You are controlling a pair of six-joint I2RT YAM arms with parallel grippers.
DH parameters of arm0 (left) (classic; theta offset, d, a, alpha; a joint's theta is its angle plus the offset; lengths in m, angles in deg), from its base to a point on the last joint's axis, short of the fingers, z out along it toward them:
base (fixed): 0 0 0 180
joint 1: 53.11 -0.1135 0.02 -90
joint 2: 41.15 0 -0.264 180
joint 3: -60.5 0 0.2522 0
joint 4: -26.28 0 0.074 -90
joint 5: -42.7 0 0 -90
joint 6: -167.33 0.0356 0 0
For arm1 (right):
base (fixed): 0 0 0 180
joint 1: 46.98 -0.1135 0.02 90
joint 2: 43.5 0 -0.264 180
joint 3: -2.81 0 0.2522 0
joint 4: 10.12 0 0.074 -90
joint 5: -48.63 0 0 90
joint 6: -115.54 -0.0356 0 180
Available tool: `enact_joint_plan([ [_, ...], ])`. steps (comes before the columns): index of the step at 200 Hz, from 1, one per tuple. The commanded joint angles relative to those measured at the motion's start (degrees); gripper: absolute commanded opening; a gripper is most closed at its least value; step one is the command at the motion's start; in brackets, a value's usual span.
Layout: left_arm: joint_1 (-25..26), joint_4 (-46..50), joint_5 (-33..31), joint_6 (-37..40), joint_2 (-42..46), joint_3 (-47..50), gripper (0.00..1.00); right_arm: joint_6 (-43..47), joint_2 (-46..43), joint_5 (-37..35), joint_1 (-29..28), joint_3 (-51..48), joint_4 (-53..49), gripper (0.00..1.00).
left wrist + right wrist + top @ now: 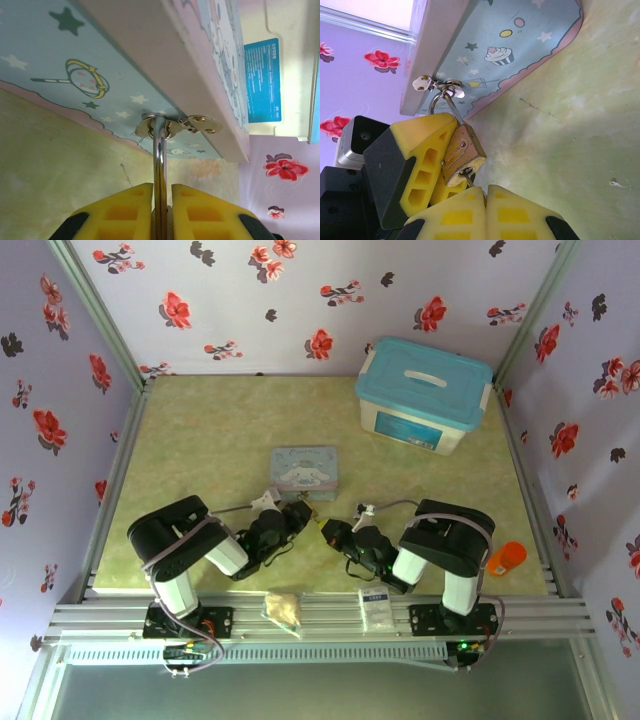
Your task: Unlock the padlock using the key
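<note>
worktop (pixel 200 440) is carrying a blue-lidded box (pixel 425 395) at the far right corner and the tin (pixel 304 471) around the middle. both arms are reaching in and meeting just off the tin's near edge. left gripper (pixel 161 192) is clamping the padlock (pixel 462 155) by its body. the shackle (pixel 159 150) is running straight out from between its fingers and hooking through the tin's hasp (pixel 445 90), so the lock is hanging off the tin, not lying on the worktop. right gripper (pixel 485 195) is pinched fully shut on the key (pixel 468 175). only a short stub is showing between its fingertips and the padlock's base, and it looks to be sitting in the keyway. relation that matters: hasp, shackle, body, key and right fingertips are lining up on nearly one axis, with the padlock dead ahead of the right gripper and the key's long axis pointing along the body. my read: insertion is looking done and the next move is a roll about that axis by the right wrist, left bracing the body. risk: off-axis twist is going to bind the key or swing the lock on the hasp.
</note>
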Motion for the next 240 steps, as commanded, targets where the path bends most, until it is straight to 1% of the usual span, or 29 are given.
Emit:
enact_joint_plan([
  [1, 1.73, -4.01, 0.57, -2.22, -1.25, -0.87, 0.00, 0.43, 0.30, -3.05, -0.53, 2.68, 1.39, 0.00],
  [46, 2.62, -3.66, -0.10, -2.61, -0.28, -1.40, 0.00, -1.39, 0.60, -6.71, -1.53, 3.17, 1.43, 0.00],
  [69, 2.78, -4.01, -0.09, -4.07, -0.76, -1.63, 0.00, -2.81, 0.32, -7.63, -1.58, 2.96, 1.43, 0.00],
  [77, 2.78, -4.10, -0.03, -4.36, -0.85, -1.63, 0.00, -3.11, 0.17, -9.64, -1.66, 2.85, 1.43, 0.00],
  [152, 2.95, -4.06, 0.16, -5.83, -1.49, -2.50, 0.00, -2.21, -0.55, -12.56, -2.46, 3.10, 1.41, 0.00],
  [176, 2.91, -4.27, 0.16, -7.22, -1.94, -2.75, 0.00, -2.32, 0.14, -12.93, -3.02, 3.41, 1.43, 0.00],
  [206, 3.12, -3.64, 0.10, -8.45, -2.04, -3.64, 0.00, -1.06, -0.33, -15.63, -4.53, 3.89, 1.46, 0.00],
  [240, 3.60, -4.05, -0.67, -12.38, -2.57, -3.80, 0.00, -1.19, -0.22, -18.71, -5.37, 3.27, 1.43, 0.00],
])
